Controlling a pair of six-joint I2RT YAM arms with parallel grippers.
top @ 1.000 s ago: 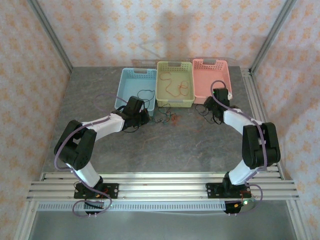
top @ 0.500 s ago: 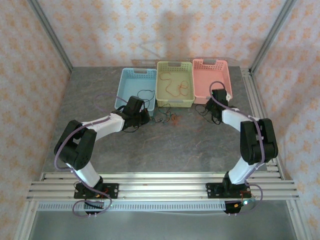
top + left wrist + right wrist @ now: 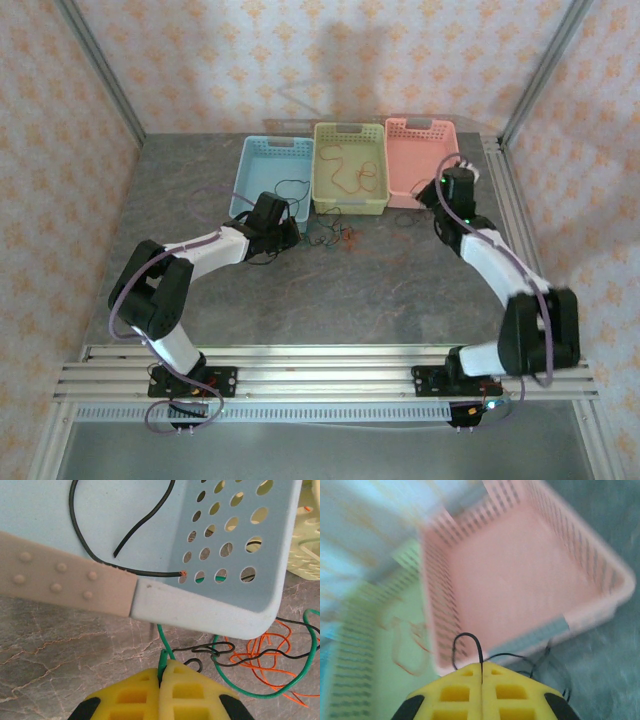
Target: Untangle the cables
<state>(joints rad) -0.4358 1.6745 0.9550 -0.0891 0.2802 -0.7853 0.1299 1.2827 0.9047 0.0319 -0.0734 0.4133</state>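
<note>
Cables [image 3: 252, 656] thin, tangled; left claw [image 3: 163, 672] clenched on green cable [image 3: 162, 660], right claw [image 3: 481, 667] on black cable [image 3: 468, 634].

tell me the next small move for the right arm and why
Probably draw the right gripper, shut on a black cable, toward the pink basket; the left gripper pins a green cable, so the black one may slide free of the tangle.

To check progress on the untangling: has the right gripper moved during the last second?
Yes. Against the pink basket, the right gripper went farther back and rightward, reaching the basket's near right corner, jaws shut on a black cable.
</note>
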